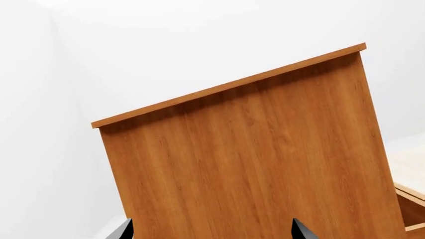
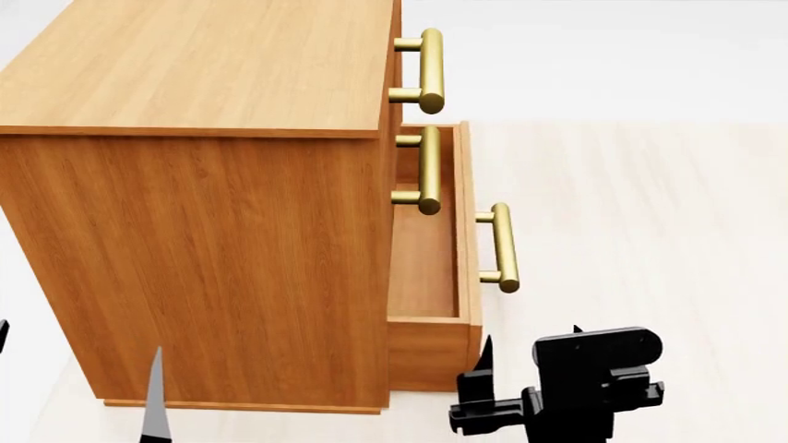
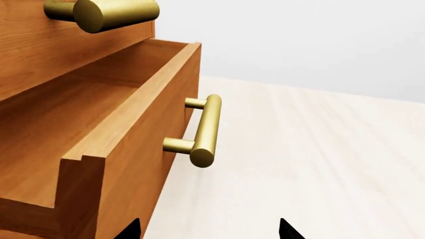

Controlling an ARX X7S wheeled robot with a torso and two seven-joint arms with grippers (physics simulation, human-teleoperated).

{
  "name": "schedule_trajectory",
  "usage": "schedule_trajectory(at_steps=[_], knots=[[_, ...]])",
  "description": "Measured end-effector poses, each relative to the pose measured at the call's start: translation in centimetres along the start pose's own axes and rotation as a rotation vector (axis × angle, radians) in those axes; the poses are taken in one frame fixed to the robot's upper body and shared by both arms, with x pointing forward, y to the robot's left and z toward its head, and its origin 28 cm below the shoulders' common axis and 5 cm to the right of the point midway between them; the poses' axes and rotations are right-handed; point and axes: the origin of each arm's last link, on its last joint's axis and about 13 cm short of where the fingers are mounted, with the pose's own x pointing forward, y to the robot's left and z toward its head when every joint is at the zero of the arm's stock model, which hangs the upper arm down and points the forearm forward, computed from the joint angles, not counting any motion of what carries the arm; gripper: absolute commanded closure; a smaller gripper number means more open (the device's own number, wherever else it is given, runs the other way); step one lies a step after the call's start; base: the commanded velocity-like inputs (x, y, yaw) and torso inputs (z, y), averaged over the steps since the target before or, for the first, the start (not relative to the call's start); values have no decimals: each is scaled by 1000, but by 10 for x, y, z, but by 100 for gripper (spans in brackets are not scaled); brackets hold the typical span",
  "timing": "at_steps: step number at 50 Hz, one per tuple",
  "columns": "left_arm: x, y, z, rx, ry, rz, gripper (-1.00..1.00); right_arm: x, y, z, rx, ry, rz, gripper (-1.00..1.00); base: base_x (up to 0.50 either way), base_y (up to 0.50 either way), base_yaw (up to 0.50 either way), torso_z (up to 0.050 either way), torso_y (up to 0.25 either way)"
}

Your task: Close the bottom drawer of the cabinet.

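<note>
**Bottom drawer stands open, right gripper near its front**

The cabinet (image 2: pixel 197 231) fills the left and middle of the head view, seen from its side, its wood-grain top and side panel facing the camera. Its three drawers face toward the right of that view. The bottom drawer (image 2: pixel 431 268) is pulled out well past the cabinet's front, its empty inside showing, and its brass bar handle (image 2: pixel 503 247) sticks out beyond the drawer front over the pale floor (image 2: pixel 640 231). The two upper handles (image 2: pixel 429 70) (image 2: pixel 426 171) sit closer in, above the open drawer.

The right gripper (image 2: pixel 486 392) is low in the head view, just in front of the near corner of the open drawer and apart from it. In the right wrist view its two dark fingers (image 3: pixel 129 230) are spread wide with nothing between them, and the drawer's handle (image 3: pixel 204 130) lies ahead, untouched.

The left gripper (image 1: pixel 211 231) faces the cabinet's plain side panel (image 1: pixel 252 159); its fingers (image 1: pixel 121 231) are also spread wide and hold nothing. In the head view both left fingers show, one at the lower edge and the tip of the other at the far left edge.
</note>
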Motion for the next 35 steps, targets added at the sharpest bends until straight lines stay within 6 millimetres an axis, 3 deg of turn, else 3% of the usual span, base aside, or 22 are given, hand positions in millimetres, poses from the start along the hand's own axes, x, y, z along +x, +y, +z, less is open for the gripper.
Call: schedule_trajectory(at_steps=[35], knots=[[-1, -1, 3, 0, -10, -4, -100, 8, 40, 3, -15, -22, 106, -100, 0, 0, 0, 0, 0]])
